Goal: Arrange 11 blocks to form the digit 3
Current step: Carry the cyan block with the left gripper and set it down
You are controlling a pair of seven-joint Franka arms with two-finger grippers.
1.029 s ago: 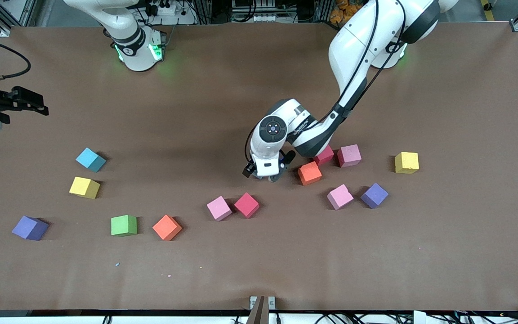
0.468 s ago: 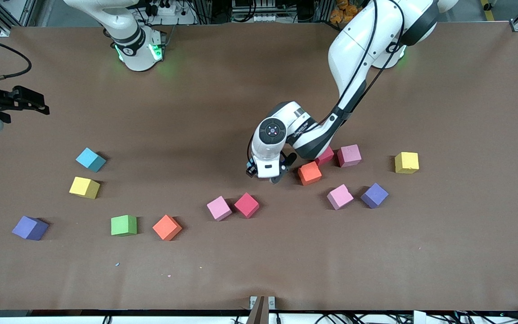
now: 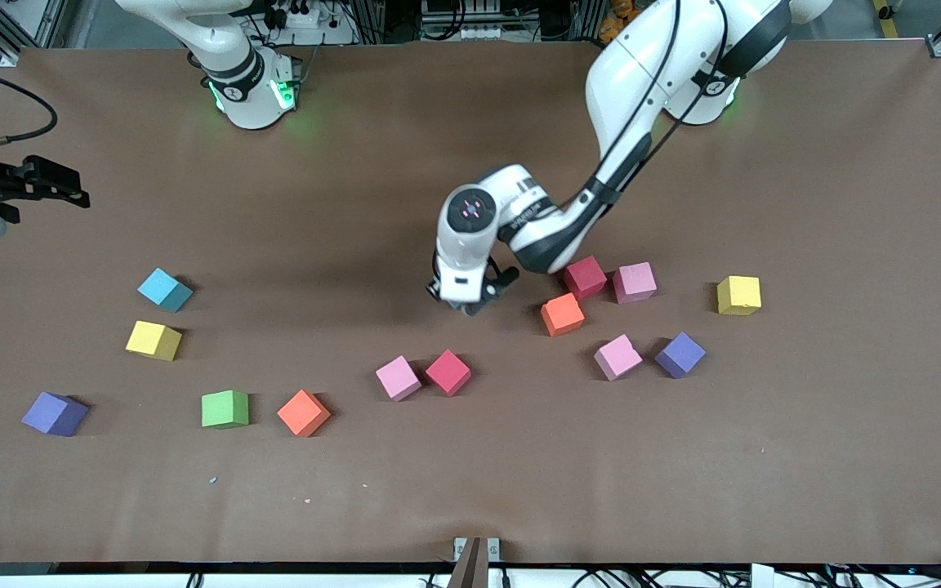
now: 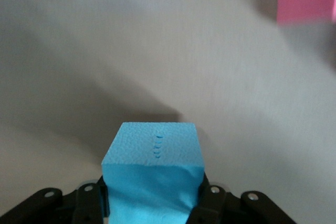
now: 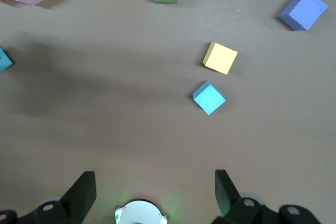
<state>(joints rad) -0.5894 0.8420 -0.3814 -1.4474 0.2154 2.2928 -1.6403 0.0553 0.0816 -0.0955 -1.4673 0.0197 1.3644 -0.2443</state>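
Left tool hangs over mid-counter in the front view, beside the orange block; right tool waits at the counter's edge. Left wrist view: its fingers clamp a blue block. Right wrist view: fingers spread wide apart above a blue block.

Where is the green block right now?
In the front view, the green block sits on the table toward the right arm's end, beside an orange block and nearer to the camera than a yellow block.
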